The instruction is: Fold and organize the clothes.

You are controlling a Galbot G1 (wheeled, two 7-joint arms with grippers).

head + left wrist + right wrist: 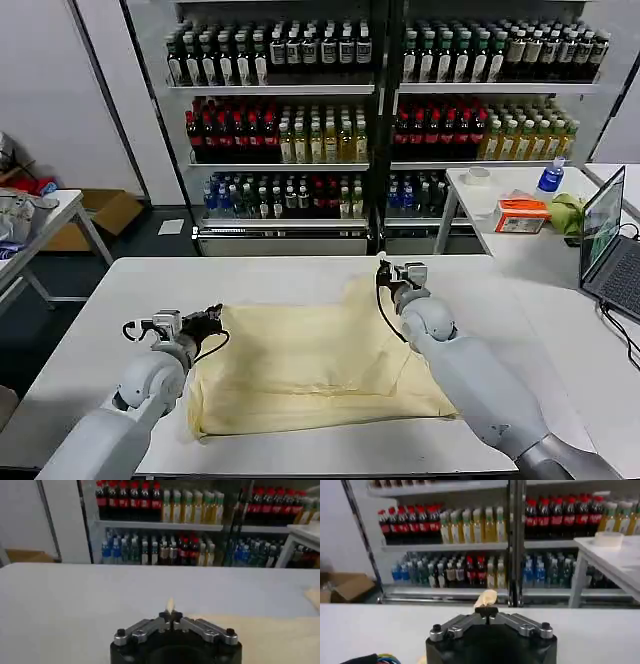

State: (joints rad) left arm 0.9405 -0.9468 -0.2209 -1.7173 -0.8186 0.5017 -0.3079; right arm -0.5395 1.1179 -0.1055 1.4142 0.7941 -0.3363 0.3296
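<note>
The clothes are one pale cream-yellow T-shirt (300, 365) lying partly folded on the white table (100, 330), with a flap doubled over on its right side. At the shirt's left edge my left gripper (207, 322) is shut on the fabric. In the left wrist view the left gripper (171, 615) has its jaws closed and a small tuft of yellow cloth (170, 605) pokes out between them. My right gripper (392, 277) is shut on the shirt's far right corner. From the right wrist camera, the right gripper (486, 611) pinches a fold of the fabric (486, 598).
Shelves of bottles (300, 130) stand behind the table. A second table at the right holds a laptop (612, 240), an orange box (521, 214), a green cloth (567, 213) and a blue bottle (549, 179). A side table (40, 225) stands far left.
</note>
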